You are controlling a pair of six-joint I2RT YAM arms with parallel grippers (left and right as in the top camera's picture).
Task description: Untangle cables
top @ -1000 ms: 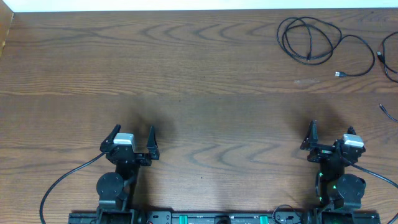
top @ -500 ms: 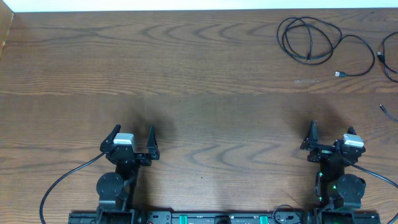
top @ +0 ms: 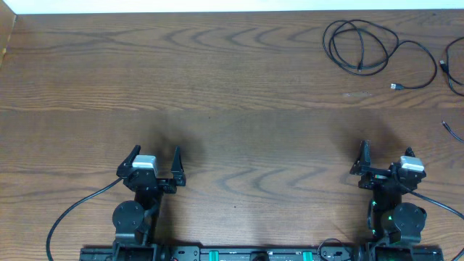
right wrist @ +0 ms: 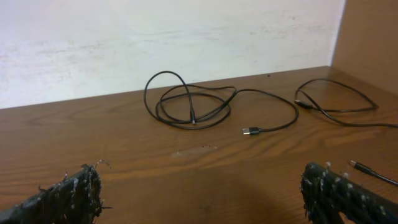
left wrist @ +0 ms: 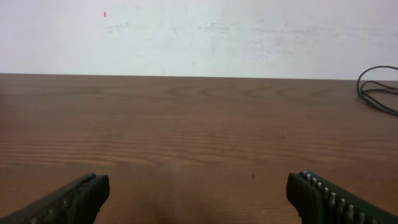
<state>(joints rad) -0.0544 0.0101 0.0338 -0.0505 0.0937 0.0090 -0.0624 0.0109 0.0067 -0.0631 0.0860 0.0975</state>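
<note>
A coiled black cable (top: 359,47) lies at the table's far right, its plug end (top: 396,86) trailing toward me. A second black cable (top: 452,72) runs off the right edge, and a loose plug tip (top: 449,129) lies nearer. My left gripper (top: 155,154) and right gripper (top: 384,155) are held above the table at the near edge, both open and empty. The right wrist view has the coil (right wrist: 189,106), its plug (right wrist: 250,131), the second cable (right wrist: 336,99) and the plug tip (right wrist: 367,169) ahead of the open right gripper (right wrist: 202,190). Only the coil's edge (left wrist: 376,93) shows beyond the open left gripper (left wrist: 198,193).
A white wall (right wrist: 155,37) backs the wooden table (top: 217,94). A wooden panel (right wrist: 367,31) stands at the far right corner. The left arm's thick black cord (top: 72,210) curves off at the near left.
</note>
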